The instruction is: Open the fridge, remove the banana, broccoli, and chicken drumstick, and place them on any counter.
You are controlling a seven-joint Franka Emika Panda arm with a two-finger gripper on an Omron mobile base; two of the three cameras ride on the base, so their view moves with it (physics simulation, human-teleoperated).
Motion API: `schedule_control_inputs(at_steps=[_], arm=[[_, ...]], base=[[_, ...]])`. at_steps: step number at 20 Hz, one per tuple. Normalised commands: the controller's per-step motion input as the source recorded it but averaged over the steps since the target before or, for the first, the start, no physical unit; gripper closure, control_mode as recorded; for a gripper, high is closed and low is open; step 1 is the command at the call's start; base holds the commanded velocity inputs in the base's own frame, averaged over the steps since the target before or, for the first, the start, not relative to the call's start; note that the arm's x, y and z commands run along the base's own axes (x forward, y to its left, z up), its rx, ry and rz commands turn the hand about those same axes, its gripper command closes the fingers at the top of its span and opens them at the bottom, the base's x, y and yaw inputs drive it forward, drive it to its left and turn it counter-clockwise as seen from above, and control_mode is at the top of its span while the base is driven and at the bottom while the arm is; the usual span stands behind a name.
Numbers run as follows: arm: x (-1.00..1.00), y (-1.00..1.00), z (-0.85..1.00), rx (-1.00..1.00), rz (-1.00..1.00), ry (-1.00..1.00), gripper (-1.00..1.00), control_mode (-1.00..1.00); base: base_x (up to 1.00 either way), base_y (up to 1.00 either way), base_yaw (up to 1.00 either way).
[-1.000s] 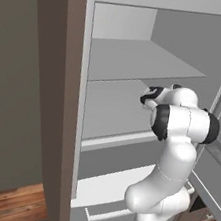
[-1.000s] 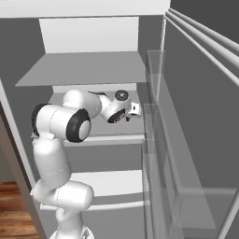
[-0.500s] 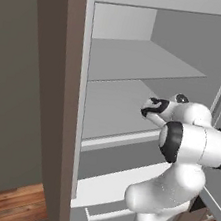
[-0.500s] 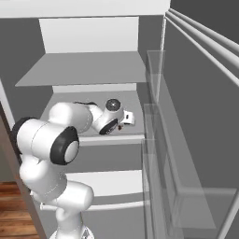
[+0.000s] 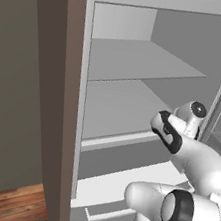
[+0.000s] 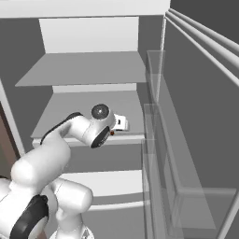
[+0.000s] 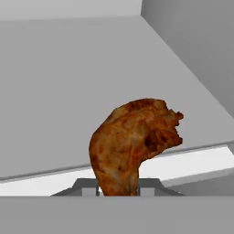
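In the hand view the gripper (image 7: 118, 188) pinches the chicken drumstick (image 7: 133, 139) by its narrow lower end, its fingers pressed against either side of the meat at the bottom of the picture. The drumstick rises from between them, its thicker, knobbly end leaning up and to the right. It is reddish-brown and glossy, held clear of the grey shelf surface behind it. Past it runs the pale front edge of a shelf, and beyond that the grey floor and side wall of the fridge (image 7: 192, 50) interior.

From the left base view the arm's big white elbow joint sits lowest and nearest, and the forearm reaches up and forward to the wrist (image 5: 172, 130), which hangs just in front of the front edge of the middle shelf (image 5: 118, 108), toward its right end. The fridge (image 5: 73, 101) stands open, with a second shelf above and a white bottom drawer below, bearing a horizontal handle.

In the right base view the wrist (image 6: 100, 126) sits at the front edge of that same middle shelf (image 6: 88, 105), near its right corner, with the hand pointing right toward the clear bins of the open door (image 6: 186, 140). The drumstick itself is too small to make out there
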Motion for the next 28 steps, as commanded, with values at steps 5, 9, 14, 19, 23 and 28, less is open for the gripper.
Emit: schedule_control_inputs(at_steps=[5, 9, 14, 19, 23, 28], arm=[[-1.0, 0.01, 0.92, 0.0, 0.05, 0.11, 1.0, -1.0], [-0.99, 0.17, 0.76, 0.0, 0.05, 0.2, 1.0, -1.0], [-0.81, 0.29, 0.77, 0.0, 0.07, 0.24, 1.0, -1.0], [-0.62, 0.33, 0.4, 0.0, 0.1, 0.1, 1.0, -1.0], [-0.72, 0.13, 0.16, -0.01, 0.07, 0.0, 1.0, -1.0], [-0.84, 0.05, 0.0, 0.0, 0.0, -0.06, 1.0, -1.0]], base=[[0.0, 0.0, 0.0], [0.0, 0.0, 0.0], [0.0, 0.0, 0.0], [0.0, 0.0, 0.0], [0.0, 0.0, 0.0], [0.0, 0.0, 0.0]])
